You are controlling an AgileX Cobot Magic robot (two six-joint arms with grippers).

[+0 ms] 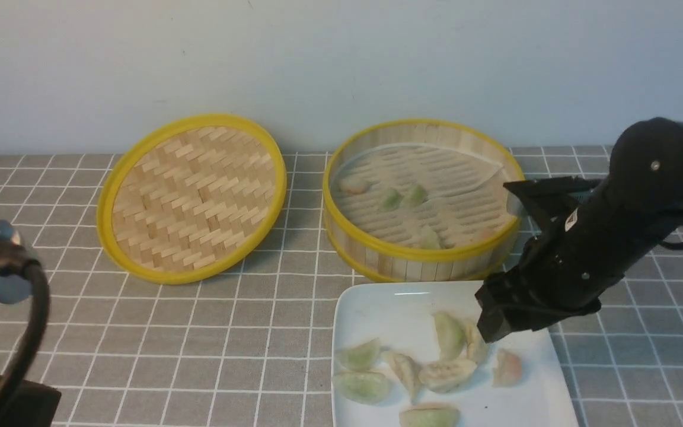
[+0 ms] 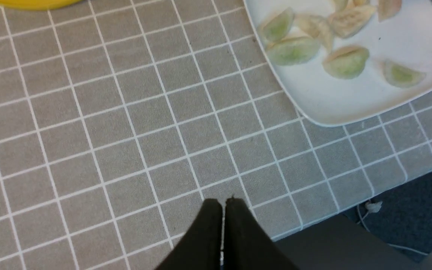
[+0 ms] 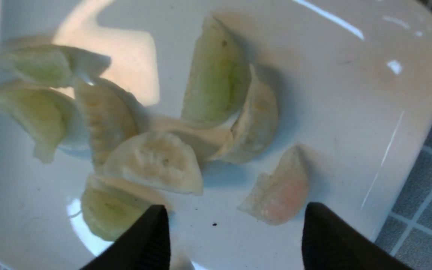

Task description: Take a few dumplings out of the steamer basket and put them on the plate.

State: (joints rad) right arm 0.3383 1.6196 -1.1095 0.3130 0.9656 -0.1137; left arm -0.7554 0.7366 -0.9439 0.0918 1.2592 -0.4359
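The steamer basket (image 1: 341, 231) stands at the back right with several dumplings (image 1: 402, 198) on its pale liner. In front of it the white plate (image 1: 377, 308) holds several dumplings (image 1: 448, 373), also in the right wrist view (image 3: 156, 161) and the left wrist view (image 2: 345, 62). My right gripper (image 1: 490, 329) hovers open and empty just above the plate's far right part, next to a pinkish dumpling (image 3: 279, 191). My left gripper (image 2: 222, 202) is shut and empty over the tablecloth near the table's front edge, left of the plate (image 2: 336, 108).
The flat woven basket lid (image 1: 193, 196) leans at the back left. A grey checked cloth (image 1: 199, 332) covers the table. The table's front edge and the floor below (image 2: 407, 210) show in the left wrist view.
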